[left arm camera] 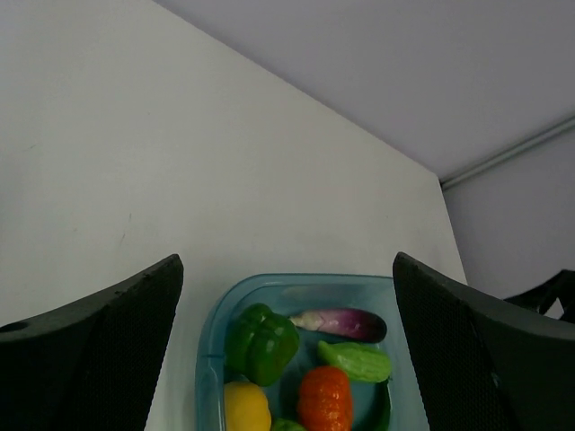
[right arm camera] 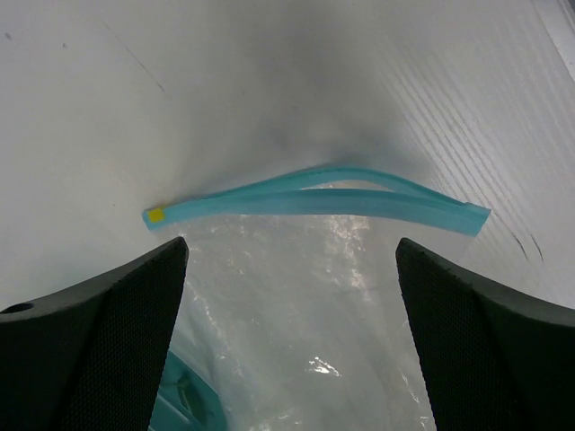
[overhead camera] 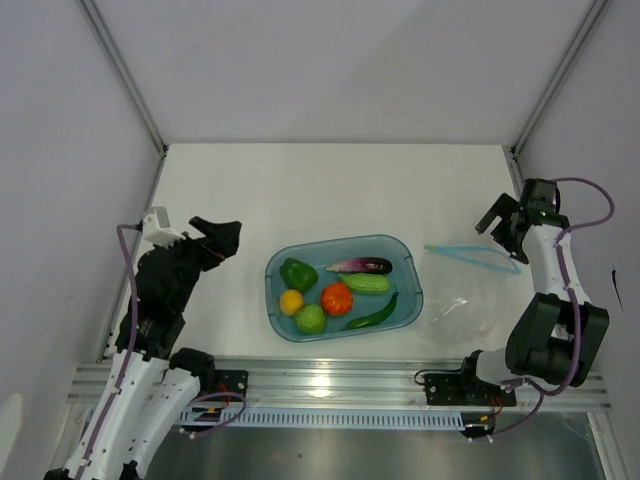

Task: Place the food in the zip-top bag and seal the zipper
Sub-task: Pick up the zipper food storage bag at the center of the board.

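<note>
Bright, even light — soft shadows; table (overhead camera: 330,190) near washed out; glints on zip-top bag (right arm camera: 323,364); wrist-view near field soft.

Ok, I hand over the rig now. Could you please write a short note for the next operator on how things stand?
The left gripper is open and empty, left of the blue tub.
The right gripper is open and empty, above the zipper.
All food lies in the tub: pepper, eggplant, cucumber, chili, tomato, yellow fruit, green fruit.
The zip-top bag lies flat on the table right of the tub, empty, its zipper strips slightly parted.
Done: nothing yet.
Left: put every piece into the bag, then seal the zipper.
</note>
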`<state>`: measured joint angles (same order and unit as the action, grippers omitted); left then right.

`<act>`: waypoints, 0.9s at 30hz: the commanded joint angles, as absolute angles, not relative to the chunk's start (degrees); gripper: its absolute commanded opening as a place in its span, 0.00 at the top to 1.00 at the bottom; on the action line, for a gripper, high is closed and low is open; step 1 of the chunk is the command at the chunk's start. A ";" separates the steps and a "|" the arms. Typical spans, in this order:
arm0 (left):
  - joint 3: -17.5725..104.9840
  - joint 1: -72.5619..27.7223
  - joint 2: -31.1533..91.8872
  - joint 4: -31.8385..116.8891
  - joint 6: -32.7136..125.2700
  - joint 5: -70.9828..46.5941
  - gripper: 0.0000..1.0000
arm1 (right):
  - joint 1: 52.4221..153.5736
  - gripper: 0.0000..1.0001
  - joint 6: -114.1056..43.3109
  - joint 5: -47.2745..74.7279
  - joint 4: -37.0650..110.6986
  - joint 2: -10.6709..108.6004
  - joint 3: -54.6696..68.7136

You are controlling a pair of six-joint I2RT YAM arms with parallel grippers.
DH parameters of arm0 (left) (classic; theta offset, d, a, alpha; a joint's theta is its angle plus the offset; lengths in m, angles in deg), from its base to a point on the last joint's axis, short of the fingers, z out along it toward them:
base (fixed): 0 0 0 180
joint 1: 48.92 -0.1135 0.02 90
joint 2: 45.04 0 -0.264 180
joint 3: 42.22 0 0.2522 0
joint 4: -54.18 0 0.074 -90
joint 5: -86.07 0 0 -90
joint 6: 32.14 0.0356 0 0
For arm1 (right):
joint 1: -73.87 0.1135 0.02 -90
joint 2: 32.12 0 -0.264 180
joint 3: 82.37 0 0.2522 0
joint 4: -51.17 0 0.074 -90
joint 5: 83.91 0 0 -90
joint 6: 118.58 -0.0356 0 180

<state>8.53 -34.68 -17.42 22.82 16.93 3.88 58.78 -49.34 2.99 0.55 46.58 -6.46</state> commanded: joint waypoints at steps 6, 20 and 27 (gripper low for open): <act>12.76 -34.94 -11.47 29.77 25.78 -12.80 0.01 | 58.66 0.01 -41.95 18.70 -4.06 58.92 8.37; 13.20 -35.30 -5.22 33.13 25.87 -21.86 0.01 | 62.44 0.02 -35.62 23.48 -7.32 70.10 7.76; 13.20 -35.38 -5.23 33.04 25.08 -23.18 0.01 | 64.90 0.04 -35.44 17.80 -8.99 70.80 7.94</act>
<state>11.31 -34.96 -4.99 31.30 24.91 -21.12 63.81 -36.44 21.77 -7.51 69.79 7.05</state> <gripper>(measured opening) 0.994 0.956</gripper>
